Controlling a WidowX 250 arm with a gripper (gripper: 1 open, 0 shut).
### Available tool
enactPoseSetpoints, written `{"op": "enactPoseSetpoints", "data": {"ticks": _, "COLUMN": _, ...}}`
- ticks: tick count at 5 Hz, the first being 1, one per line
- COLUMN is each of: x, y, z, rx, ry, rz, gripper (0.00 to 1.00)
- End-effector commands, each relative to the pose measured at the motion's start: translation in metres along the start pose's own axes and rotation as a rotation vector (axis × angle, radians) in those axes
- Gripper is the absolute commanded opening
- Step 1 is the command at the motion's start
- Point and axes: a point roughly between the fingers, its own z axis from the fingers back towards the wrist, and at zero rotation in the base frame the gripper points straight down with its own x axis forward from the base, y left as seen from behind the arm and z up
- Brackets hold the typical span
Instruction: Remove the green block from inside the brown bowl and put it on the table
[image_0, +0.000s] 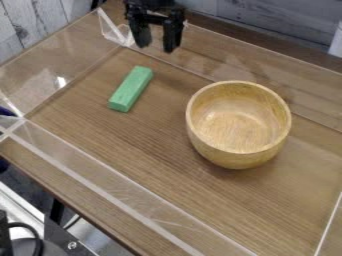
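The green block (130, 88) lies flat on the table (147, 150), left of the brown bowl (238, 123) and outside it. The bowl's inside shows only bare wood. My gripper (154, 44) hangs above the table's far left part, above and behind the block, pointing down. Its two black fingers stand apart with nothing between them, so it is open and clear of the block.
Low clear acrylic walls (54, 70) border the table on all sides. Bare wood lies in front of the bowl and block. A grey wall runs behind the table at the top.
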Motion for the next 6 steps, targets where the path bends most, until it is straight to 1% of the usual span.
{"op": "enactPoseSetpoints", "data": {"ticks": 1, "x": 0.007, "y": -0.013, "z": 0.025, "rx": 0.064, "ry": -0.076, "rz": 0.034, "gripper": 1.0}}
{"op": "enactPoseSetpoints", "data": {"ticks": 2, "x": 0.007, "y": -0.01, "z": 0.012, "rx": 0.041, "ry": -0.07, "rz": -0.027, "gripper": 1.0}}
{"op": "enactPoseSetpoints", "data": {"ticks": 3, "x": 0.002, "y": -0.001, "z": 0.004, "rx": 0.026, "ry": -0.074, "rz": -0.042, "gripper": 1.0}}
{"op": "enactPoseSetpoints", "data": {"ticks": 4, "x": -0.002, "y": 0.01, "z": 0.001, "rx": 0.066, "ry": -0.041, "rz": -0.067, "gripper": 1.0}}
{"op": "enactPoseSetpoints", "data": {"ticks": 5, "x": -0.003, "y": 0.019, "z": -0.003, "rx": 0.098, "ry": -0.012, "rz": -0.087, "gripper": 1.0}}
{"op": "enactPoseSetpoints", "data": {"ticks": 6, "x": 0.003, "y": 0.026, "z": 0.0, "rx": 0.065, "ry": -0.026, "rz": -0.117, "gripper": 1.0}}
